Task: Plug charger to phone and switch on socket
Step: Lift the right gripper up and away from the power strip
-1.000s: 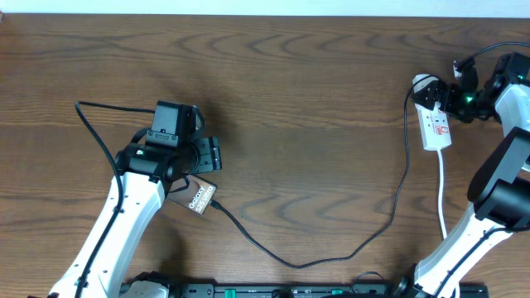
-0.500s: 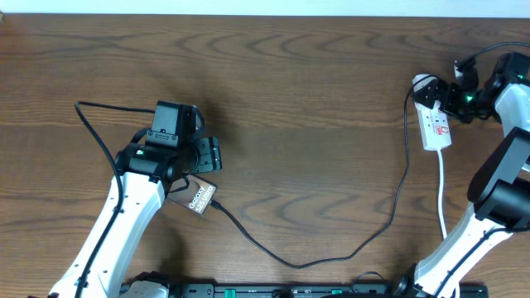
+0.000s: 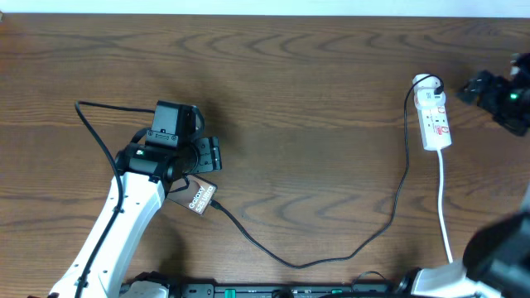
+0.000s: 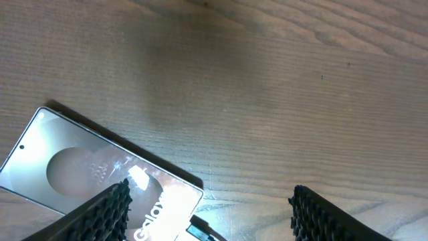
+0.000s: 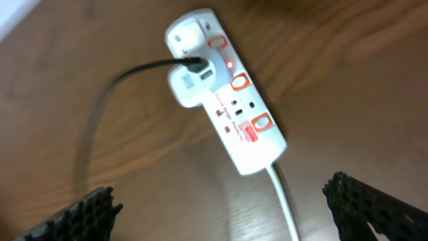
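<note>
Socket (image 5: 249, 132) apart from right gripper (image 5: 227, 207); bare table (image 3: 315, 99) around.

White "Galaxy" lettering on the phone (image 3: 199, 197) — the red label on the socket (image 5: 234, 110) is too blurred to read.

Flat and skewed at the left of the wooden table (image 3: 290, 74) lies a dark brown-grey slab phone (image 3: 199, 198) with white "Galaxy" lettering. A thin black charger cable (image 3: 407, 141) meets its lower end and loops right to a narrow white power strip (image 3: 436, 122) with red switches.
</note>
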